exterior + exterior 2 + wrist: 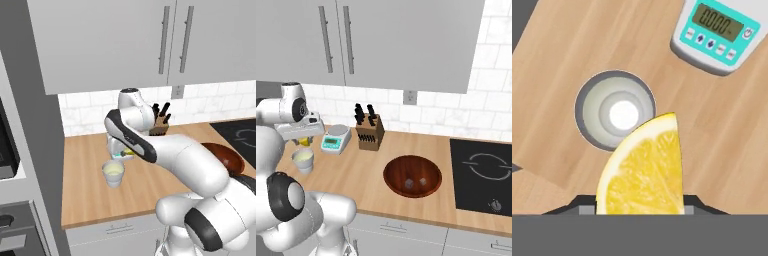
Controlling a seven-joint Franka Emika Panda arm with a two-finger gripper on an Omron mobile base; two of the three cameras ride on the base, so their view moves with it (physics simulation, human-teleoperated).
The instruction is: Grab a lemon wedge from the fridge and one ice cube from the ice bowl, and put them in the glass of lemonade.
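My gripper (123,151) is shut on the lemon wedge (644,170), a bright-yellow crescent that also shows under the hand as the lemon wedge (303,142). It hangs just above the glass of lemonade (612,107), a pale tumbler (113,174) on the wooden counter, with the wedge a little to one side of the rim. The glass (303,161) stands upright. Further right sits the ice bowl (393,167), dark reddish-brown, with two ice cubes (409,184) in it. The fridge is out of view.
A white kitchen scale (336,139) with a teal display stands just behind the glass, and a knife block (368,131) beside it. A black cooktop (483,172) lies at the far right. Pale upper cabinets (381,40) hang overhead. A tall grey panel (35,150) bounds the counter on the left.
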